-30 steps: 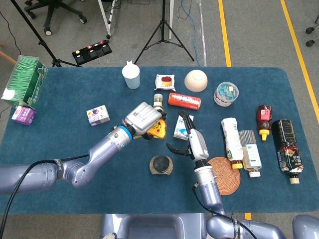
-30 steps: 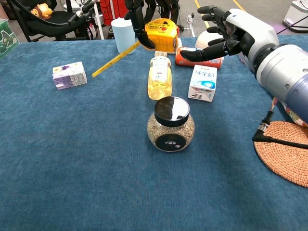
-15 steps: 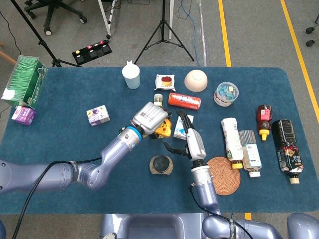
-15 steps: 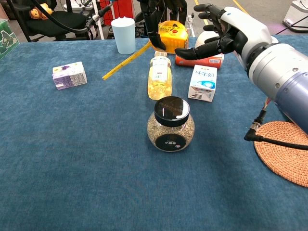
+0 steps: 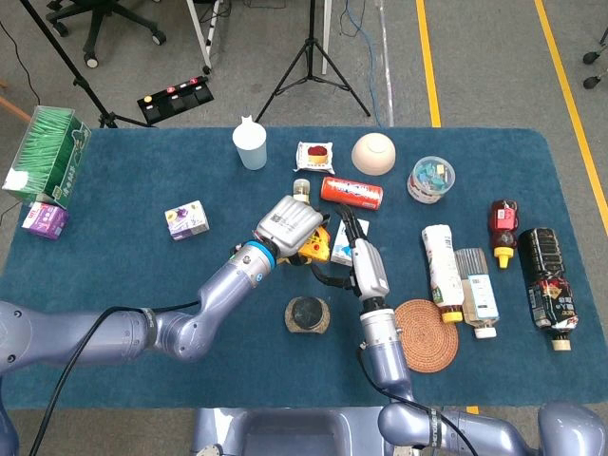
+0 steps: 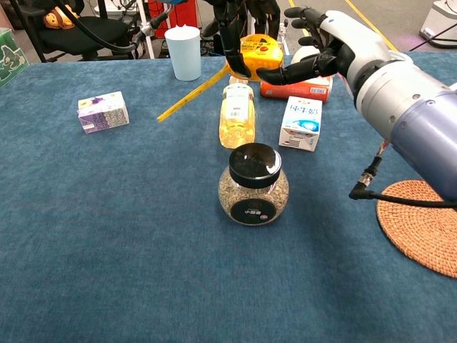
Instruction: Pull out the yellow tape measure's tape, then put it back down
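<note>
Our left hand grips the yellow tape measure above the table behind the oil bottle, its tape already out and slanting down-left toward the cloth; our right hand is empty, fingers spread, fingertips just beside the case. For the step in hand we'd keep the case steady, let the tape go slack gently, then lower it onto bare cloth clear of the bottle and red can. Label text on the jar and bottle is too small to read.
</note>
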Controlling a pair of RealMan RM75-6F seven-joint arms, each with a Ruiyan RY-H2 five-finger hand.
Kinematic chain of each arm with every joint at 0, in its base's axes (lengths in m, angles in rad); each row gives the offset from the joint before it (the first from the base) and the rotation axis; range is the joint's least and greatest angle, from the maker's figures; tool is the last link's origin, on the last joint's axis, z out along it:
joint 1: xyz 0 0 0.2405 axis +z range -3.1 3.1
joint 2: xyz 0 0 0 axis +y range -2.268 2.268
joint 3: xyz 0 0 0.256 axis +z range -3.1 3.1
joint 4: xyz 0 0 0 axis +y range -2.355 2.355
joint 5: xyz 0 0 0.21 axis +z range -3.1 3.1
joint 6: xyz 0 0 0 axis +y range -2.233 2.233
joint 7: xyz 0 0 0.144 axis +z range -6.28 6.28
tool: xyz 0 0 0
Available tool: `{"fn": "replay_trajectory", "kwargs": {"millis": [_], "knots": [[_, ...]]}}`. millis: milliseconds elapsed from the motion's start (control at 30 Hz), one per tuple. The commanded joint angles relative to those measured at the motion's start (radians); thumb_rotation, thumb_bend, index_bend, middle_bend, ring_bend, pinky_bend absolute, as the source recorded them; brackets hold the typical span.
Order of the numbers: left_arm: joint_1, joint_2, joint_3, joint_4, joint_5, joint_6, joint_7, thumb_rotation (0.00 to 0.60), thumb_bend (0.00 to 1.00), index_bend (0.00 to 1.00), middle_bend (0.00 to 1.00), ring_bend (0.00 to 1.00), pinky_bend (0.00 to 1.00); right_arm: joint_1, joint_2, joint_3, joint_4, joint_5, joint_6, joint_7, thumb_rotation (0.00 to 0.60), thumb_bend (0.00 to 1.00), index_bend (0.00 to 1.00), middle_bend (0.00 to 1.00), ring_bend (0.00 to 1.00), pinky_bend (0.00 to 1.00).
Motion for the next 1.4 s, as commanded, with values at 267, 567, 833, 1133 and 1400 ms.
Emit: {"fn": "replay_trajectory", "kwargs": {"millis": [267, 567, 833, 1133, 1400], "knots": [[-0.003, 0.007, 0.011, 0.006, -0.007, -0.017, -0.008, 0.6, 0.28, 0.62, 0.53, 0.5, 0.67, 0.0, -0.012, -0.002, 0.026, 0.018, 0.007, 0.01, 0.581, 0.4, 0.0, 0.0, 0.02, 0.1], [-0.001, 0.009, 0.018, 0.014, -0.001, -0.023, -0.021, 0.6, 0.28, 0.62, 0.53, 0.5, 0.67, 0.003, -0.01, -0.003, 0.034, 0.014, 0.007, 0.02, 0.58, 0.48, 0.0, 0.0, 0.02, 0.1], [0.001, 0.018, 0.026, 0.009, 0.002, -0.025, -0.025, 0.6, 0.28, 0.62, 0.53, 0.5, 0.67, 0.003, -0.008, -0.005, 0.036, 0.011, 0.011, 0.022, 0.58, 0.51, 0.0, 0.0, 0.02, 0.1], [0.007, 0.038, 0.035, -0.005, 0.01, -0.025, -0.034, 0.6, 0.28, 0.62, 0.53, 0.5, 0.67, 0.001, -0.002, -0.002, 0.036, 0.014, 0.017, 0.021, 0.579, 0.56, 0.0, 0.01, 0.03, 0.1], [0.021, 0.053, 0.044, -0.015, 0.026, -0.023, -0.048, 0.6, 0.28, 0.62, 0.53, 0.5, 0.67, 0.001, -0.001, -0.002, 0.037, 0.014, 0.024, 0.019, 0.582, 0.61, 0.0, 0.02, 0.04, 0.1]]}}
